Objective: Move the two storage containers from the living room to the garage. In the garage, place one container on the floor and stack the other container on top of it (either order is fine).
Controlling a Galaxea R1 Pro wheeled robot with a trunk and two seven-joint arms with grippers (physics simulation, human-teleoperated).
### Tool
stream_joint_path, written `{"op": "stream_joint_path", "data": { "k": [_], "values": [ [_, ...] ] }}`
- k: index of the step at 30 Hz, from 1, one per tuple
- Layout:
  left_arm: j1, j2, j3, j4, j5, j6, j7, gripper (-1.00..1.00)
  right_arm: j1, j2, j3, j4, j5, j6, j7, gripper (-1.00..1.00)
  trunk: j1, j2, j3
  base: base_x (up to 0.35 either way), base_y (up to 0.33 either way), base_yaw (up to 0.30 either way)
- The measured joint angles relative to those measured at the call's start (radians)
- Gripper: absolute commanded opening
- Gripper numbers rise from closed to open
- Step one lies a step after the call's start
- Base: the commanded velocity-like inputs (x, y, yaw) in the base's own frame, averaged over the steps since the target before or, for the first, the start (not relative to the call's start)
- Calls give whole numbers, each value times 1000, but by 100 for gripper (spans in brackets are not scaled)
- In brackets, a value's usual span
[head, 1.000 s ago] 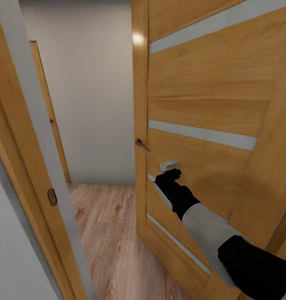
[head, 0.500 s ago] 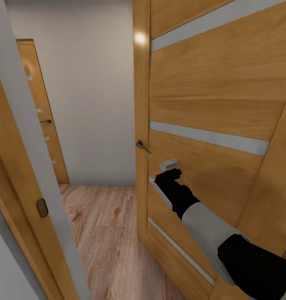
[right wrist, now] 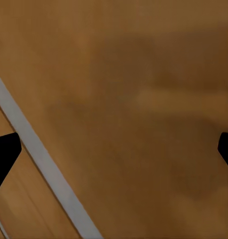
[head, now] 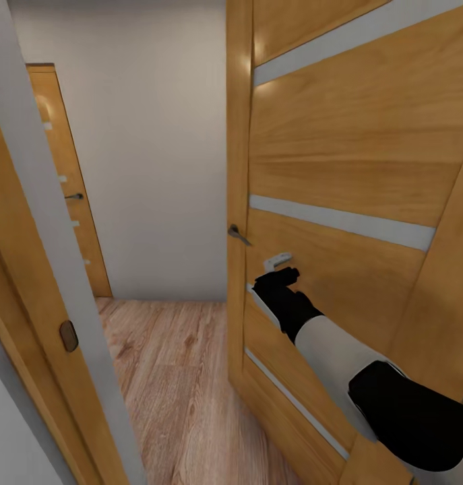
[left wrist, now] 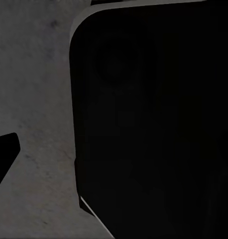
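Against the right half of the head view stands an orange-wood door crossed by pale horizontal slits — it is swung partly open, its far edge carrying a small dark lever handle. The right arm reaches forward from the lower right, black at the elbow, white along the forearm, black again at the wrist. The right gripper sits right at the door's face, just right of the handle and between two of the slits; whether it touches the wood cannot be told. In the right wrist view the door fills the background with one slit running diagonally, and the two dark fingertips show at opposite edges of the picture, well apart, with nothing between them.

Through the gap to the left lies light wood-plank flooring and, at the far end, a plain white wall. A second orange-wood door (with its own handle and slits) stands at the far left. Nearest on the left runs a grey-edged door frame with a small dark latch plate.

The left wrist view is dim: rough grey concrete floor beside a large black rounded panel, and one dark fingertip at the edge. Whether the left gripper is apart or together cannot be told.
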State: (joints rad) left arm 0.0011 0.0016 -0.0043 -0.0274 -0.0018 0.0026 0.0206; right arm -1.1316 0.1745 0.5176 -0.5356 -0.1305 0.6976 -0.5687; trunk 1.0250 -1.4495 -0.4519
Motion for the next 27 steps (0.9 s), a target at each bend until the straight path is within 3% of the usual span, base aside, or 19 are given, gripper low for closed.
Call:
{"op": "stream_joint_path", "data": {
  "k": [7, 15, 22, 27],
  "values": [
    [0, 0, -1, 0, -1, 0, 0, 100, -52, 0, -6, 112, 0, -55, -3, 100, 0, 0, 0, 0, 0, 0],
    [0, 1, -1, -12, 0, 5, 0, 100, -55, 0, -12, 123, -19, -67, -1, 100, -1, 0, 0, 177, 0, 0],
    [0, 1, -1, -12, -1, 5, 0, 100, -55, 0, -10, 123, -13, -67, -2, 100, -1, 0, 0, 304, 0, 0],
    [0, 0, -1, -12, -3, 3, 1, 100, -55, 0, -9, 124, -7, -66, -2, 100, 0, 0, 0, 72, 0, 0]
  ]
}}
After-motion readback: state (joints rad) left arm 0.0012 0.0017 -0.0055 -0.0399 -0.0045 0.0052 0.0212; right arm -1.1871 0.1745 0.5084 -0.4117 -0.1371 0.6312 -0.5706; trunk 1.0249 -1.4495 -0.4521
